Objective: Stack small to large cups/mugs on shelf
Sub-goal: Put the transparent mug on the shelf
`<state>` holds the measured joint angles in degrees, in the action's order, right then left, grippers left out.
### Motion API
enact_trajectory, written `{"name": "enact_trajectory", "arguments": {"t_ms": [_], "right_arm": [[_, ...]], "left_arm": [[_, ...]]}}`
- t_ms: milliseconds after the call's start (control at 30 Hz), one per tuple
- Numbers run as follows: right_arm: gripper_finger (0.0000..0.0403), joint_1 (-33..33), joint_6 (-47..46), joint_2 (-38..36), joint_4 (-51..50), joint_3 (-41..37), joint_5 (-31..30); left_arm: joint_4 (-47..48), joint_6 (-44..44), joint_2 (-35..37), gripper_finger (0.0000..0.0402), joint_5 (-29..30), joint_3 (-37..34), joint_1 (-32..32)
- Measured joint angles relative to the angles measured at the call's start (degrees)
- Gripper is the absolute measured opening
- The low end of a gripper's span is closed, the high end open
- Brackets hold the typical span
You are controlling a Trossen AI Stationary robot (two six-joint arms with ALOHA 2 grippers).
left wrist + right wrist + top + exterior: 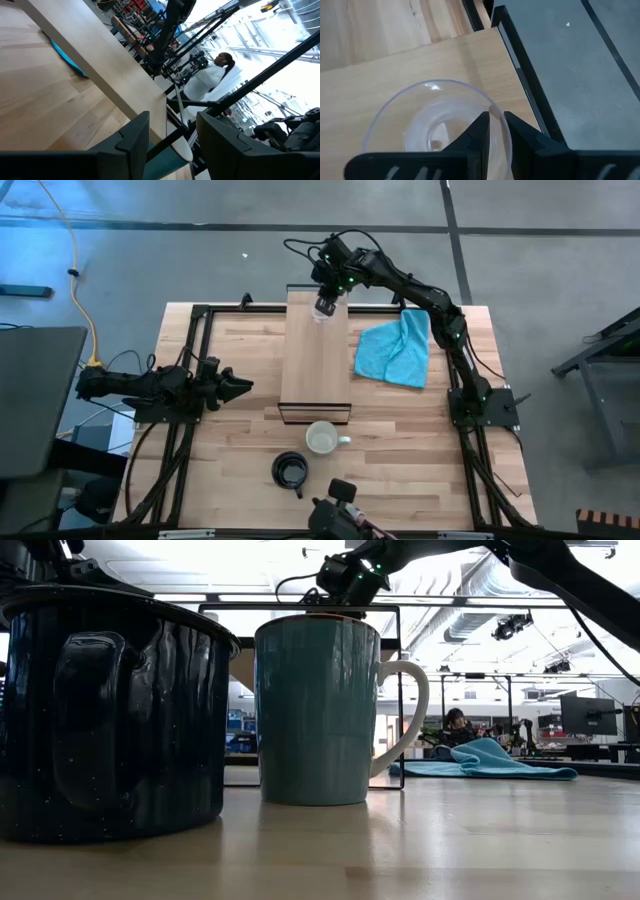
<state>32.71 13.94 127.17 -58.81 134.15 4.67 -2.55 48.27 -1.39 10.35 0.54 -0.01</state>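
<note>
The small clear glass cup (432,125) is upright at the far end of the light-wood shelf (315,360), and my right gripper (496,117) is shut on it; the gripper also shows in the high view (325,305). The teal mug (322,440) stands on its base on the table just in front of the shelf's near end. The black mug (290,470) stands nearer the front edge. My left gripper (238,387) is open and empty, left of the shelf, pointing toward it. My right gripper pinches the glass cup's rim (491,107) with one finger inside the cup and one outside. The fingers come from above, pointing down. The cup is upright over the shelf's far end; whether its base rests on the board I cannot tell.
A turquoise cloth (395,350) lies crumpled on the table right of the shelf. In the low view the black mug (110,710) and the teal mug (320,710) stand close to the camera. A person (215,75) sits in the room beyond the table.
</note>
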Motion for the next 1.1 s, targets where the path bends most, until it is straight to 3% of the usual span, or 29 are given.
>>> {"name": "enact_trajectory", "arguments": {"t_ms": [1100], "right_arm": [[0.0045,-0.52,-2.12,0.0,1.32,0.0,0.96]], "left_arm": [[0.0,-0.2,0.0,0.0152,-0.03,0.0,-0.01]]}}
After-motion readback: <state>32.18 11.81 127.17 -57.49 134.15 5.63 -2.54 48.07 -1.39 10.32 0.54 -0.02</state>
